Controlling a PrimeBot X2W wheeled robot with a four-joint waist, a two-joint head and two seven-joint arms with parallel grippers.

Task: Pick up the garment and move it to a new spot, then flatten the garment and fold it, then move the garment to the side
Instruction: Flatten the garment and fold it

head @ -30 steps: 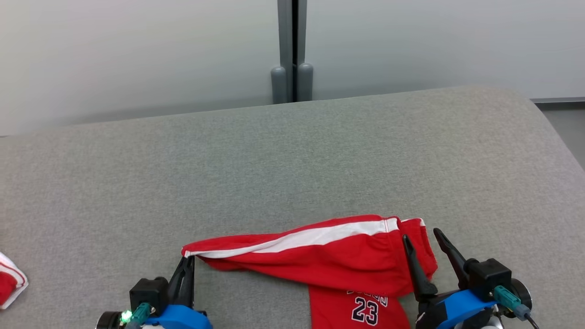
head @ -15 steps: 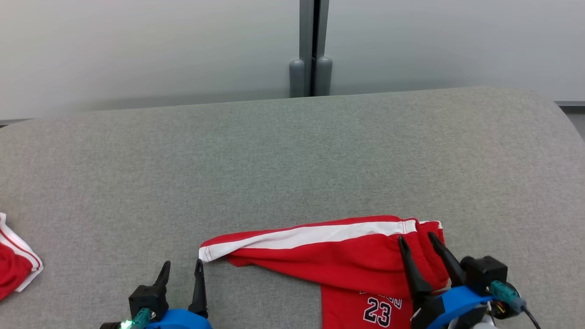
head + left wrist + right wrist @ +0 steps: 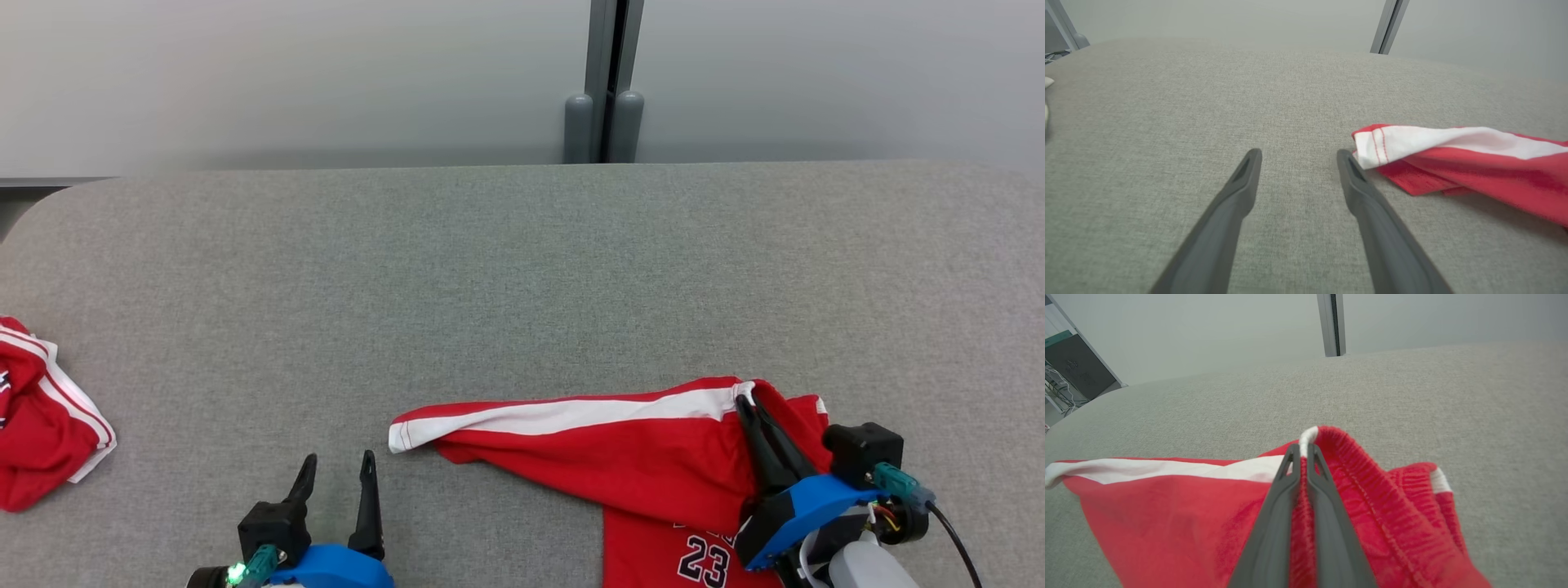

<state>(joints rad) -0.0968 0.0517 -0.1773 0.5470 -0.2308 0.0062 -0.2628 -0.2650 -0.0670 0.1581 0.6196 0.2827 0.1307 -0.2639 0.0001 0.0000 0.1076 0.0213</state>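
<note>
Head view: a red garment [image 3: 620,465] with a white side stripe and a dark "23" lies rumpled on the grey cloth table [image 3: 490,278], close to the near edge and right of the middle. The right gripper [image 3: 748,399] has its jaws pinched tight on the garment's right end. The left gripper [image 3: 340,457] sits just left of the white hem, jaws spread wide and holding nothing. I count two red pieces: this one and a second red bundle [image 3: 45,425] at the table's left edge, well apart. Bare table stretches behind and between them. Left wrist view: the left gripper [image 3: 1298,153] is parted over bare table, the garment's white-hemmed tip [image 3: 1384,143] just beside one finger. Right wrist view: the right gripper [image 3: 1301,447] is clamped on the ribbed waistband [image 3: 1355,469], which stands up in a peak, with open table beyond to the far edge.
</note>
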